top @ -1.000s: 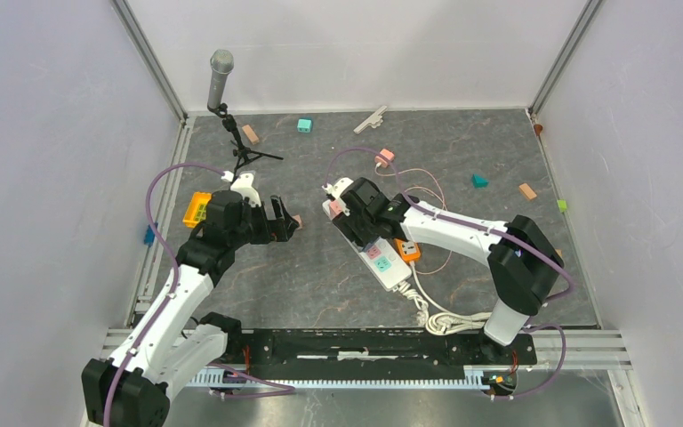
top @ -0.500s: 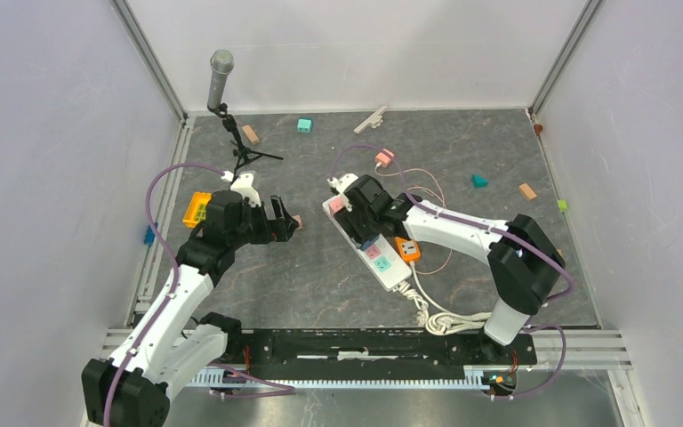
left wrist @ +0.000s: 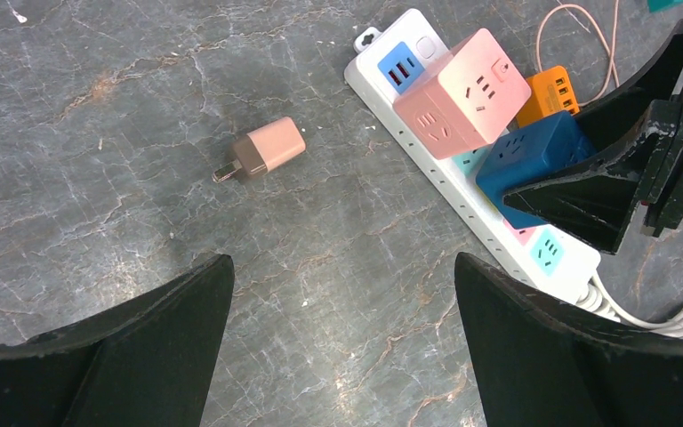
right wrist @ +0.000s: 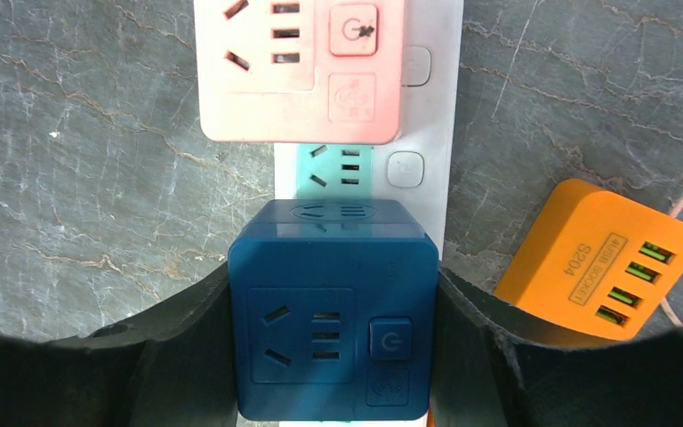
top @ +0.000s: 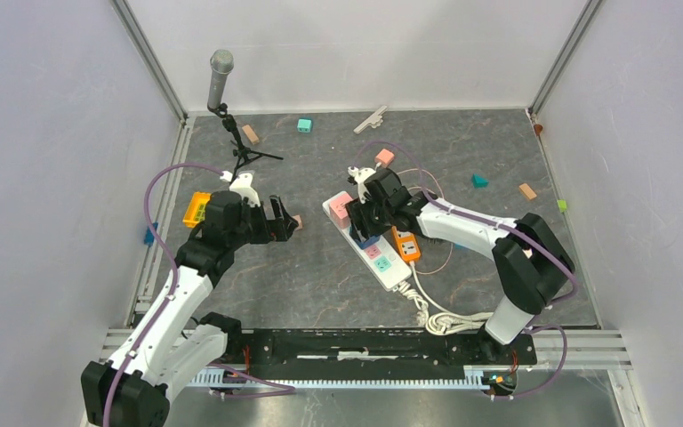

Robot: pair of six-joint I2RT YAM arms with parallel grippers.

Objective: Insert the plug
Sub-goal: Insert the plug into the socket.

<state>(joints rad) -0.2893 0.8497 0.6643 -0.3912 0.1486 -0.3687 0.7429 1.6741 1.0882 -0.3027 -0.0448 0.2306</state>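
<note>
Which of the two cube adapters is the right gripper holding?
The blue cube, clamped between the fingers of the right gripper. The pink cube beside it is free, with nothing gripping it.

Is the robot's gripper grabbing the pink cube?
No, the right gripper presses on both sides of the blue cube, while the pink cube sits untouched on the white power strip beyond it.

Enclosure bounded by three plain pale walls: left wall [top: 44,178], back wall [top: 356,44], right wall [top: 649,178], all white with a faint lilac cast. A silver metal post [top: 147,58] runs up each back corner. The surface [top: 302,285] is dark grey and matte, with a marbled pattern of lighter veins. Slotted metal rail [top: 587,342] along the near edge; a similar side rail [top: 174,156] borders the left. Lighting even and diffuse; shadows soft.
</note>
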